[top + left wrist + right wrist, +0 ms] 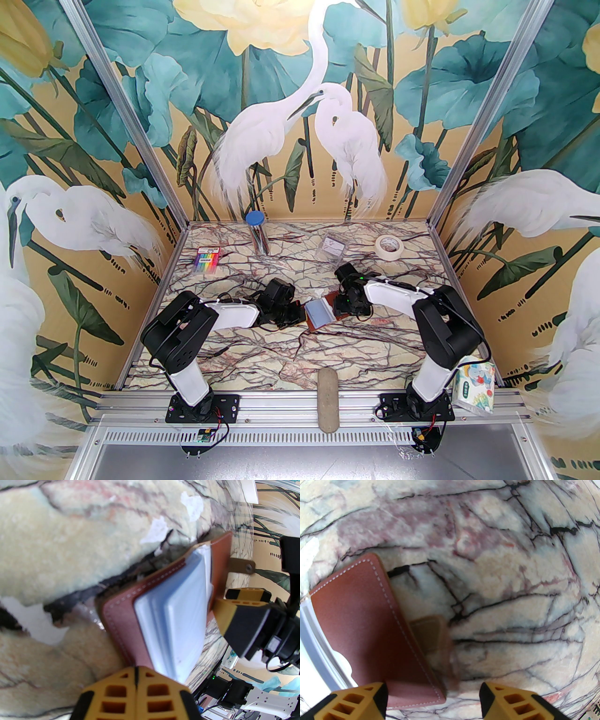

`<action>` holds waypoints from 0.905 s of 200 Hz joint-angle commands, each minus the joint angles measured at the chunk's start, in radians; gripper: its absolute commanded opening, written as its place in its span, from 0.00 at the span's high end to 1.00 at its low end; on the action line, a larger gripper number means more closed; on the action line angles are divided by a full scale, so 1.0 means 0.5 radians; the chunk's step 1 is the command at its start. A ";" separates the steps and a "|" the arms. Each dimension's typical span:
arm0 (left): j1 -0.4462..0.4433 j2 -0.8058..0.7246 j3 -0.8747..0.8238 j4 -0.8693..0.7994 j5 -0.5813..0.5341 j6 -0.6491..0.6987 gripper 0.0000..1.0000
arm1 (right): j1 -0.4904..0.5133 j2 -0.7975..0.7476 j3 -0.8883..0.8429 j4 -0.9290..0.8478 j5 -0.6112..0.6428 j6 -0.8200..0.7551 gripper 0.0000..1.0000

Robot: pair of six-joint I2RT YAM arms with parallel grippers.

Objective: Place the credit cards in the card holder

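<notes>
Holder (320, 315) lies open mid-table, pale sleeves (178, 620) up, between your two grippers. Left gripper (136, 671): fingers pressed together at the holder's left edge, nothing seen between them. Right gripper (433, 691): jaws wide, one finger over the brown cover beside the tab (427, 632). Cards: can't make any out.

Step looks like steadying the open holder. Next you need a card fetched, then its edge lined up with a sleeve mouth while the cover is pinned.

Marble-print table (262, 356). Pen pack (206, 260) back-left corner, tape (389, 245) back right, tissue pack (474, 382) near-right corner. Heron mural on the walls.
</notes>
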 commanded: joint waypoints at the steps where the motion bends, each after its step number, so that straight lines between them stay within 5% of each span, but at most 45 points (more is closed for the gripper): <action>1: -0.012 0.035 0.000 -0.017 -0.023 0.023 0.94 | 0.013 0.075 -0.013 -0.052 0.169 -0.027 0.28; 125: -0.012 0.004 -0.009 -0.029 -0.026 0.028 0.94 | 0.029 -0.247 0.337 -0.266 -0.072 -0.155 0.24; 181: -0.011 -0.007 -0.015 -0.029 -0.030 0.031 0.94 | 0.031 -0.339 0.525 -0.362 -0.229 -0.135 0.35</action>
